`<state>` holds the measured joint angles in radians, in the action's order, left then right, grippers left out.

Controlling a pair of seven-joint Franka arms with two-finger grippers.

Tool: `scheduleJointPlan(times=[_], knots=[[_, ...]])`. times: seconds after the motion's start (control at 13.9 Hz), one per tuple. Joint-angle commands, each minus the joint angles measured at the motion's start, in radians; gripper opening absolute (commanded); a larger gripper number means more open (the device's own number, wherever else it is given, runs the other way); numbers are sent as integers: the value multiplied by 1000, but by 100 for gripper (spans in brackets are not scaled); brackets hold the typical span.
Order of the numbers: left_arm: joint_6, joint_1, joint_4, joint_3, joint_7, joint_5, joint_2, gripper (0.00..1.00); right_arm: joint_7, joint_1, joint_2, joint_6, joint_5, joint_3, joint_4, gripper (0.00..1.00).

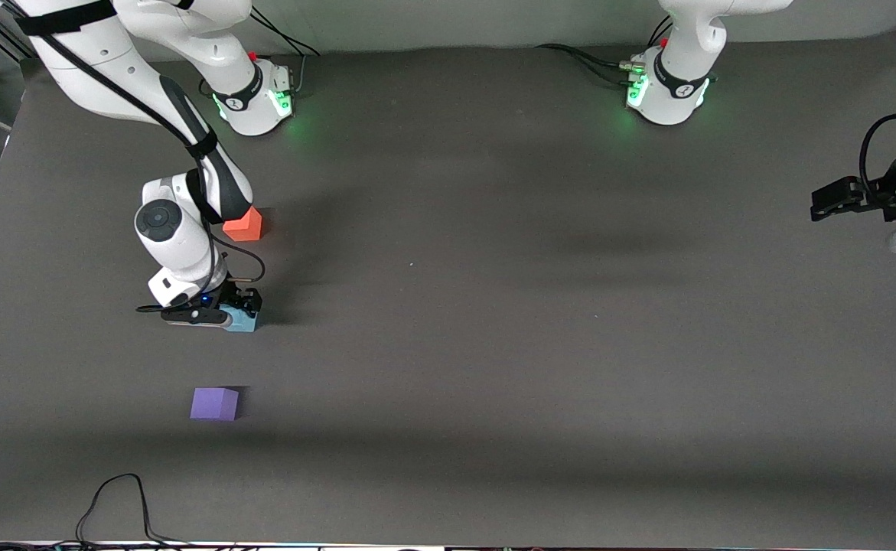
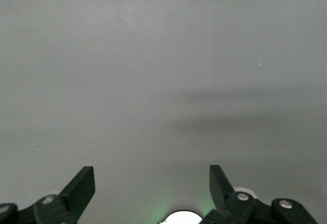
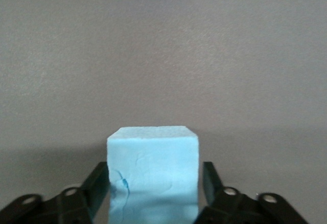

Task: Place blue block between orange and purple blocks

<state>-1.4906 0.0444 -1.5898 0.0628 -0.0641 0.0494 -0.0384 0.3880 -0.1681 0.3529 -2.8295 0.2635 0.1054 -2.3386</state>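
While the right tool (image 1: 237, 308) sits low over the desk (image 1: 493, 306) in the middle-lower part of the front view, toward the right arm's end, the blue block (image 1: 245, 324) stands directly beneath it and appears to rest on the desk. In the right wrist view the two black fingers (image 3: 99, 183) flank the block's sides. One finger lies at the foam's edge and the other shows a thin sliver of gap, so the tool reads as slackened open around the block, not clamped on it.

What matters is the line of three. The orange block (image 1: 244, 225) lies higher in the frame, partly hidden by the right arm. The purple block (image 1: 214, 403) lies lower in the frame, nearer the camera. The blue block sits between them, roughly midway and well apart from both. It is almost straight below the orange one, while the purple one is offset a little toward the right arm's edge of the desk.

The placement looks done, in my judgement. The coming move is probably a straight lift, since the block lies squarely between the fingers and any sideways drift could drag the light foam out of line.

The left tool (image 1: 830, 203) waits at the right edge of the frame at the left arm's end, open and empty over bare desk, well apart from all three blocks.
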Motion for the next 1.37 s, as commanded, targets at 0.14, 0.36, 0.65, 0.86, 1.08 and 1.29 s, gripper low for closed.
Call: scheduleJointPlan(times=[0.14, 0.36, 0.65, 0.86, 1.08, 1.29], knots=[[12, -3, 5, 3, -20, -11, 9, 100, -35, 1, -237, 249, -33, 2, 4, 100], [9, -15, 39, 8, -20, -17, 9, 100, -44, 1, -389, 379, -84, 2, 19, 100], [13, -17, 65, 9, -19, -17, 8, 100, -248, 21, -460, 774, -314, 2, 255, 100], [7, -17, 62, 9, -19, -17, 3, 100, -271, 58, -462, 990, -313, -10, 430, 100], [6, -15, 63, 8, -16, -19, 2, 100, -351, 99, -462, 1091, -313, -12, 521, 100], [4, -15, 63, 8, -16, -19, 2, 100, -339, 91, -459, 1096, -276, -15, 522, 100]])
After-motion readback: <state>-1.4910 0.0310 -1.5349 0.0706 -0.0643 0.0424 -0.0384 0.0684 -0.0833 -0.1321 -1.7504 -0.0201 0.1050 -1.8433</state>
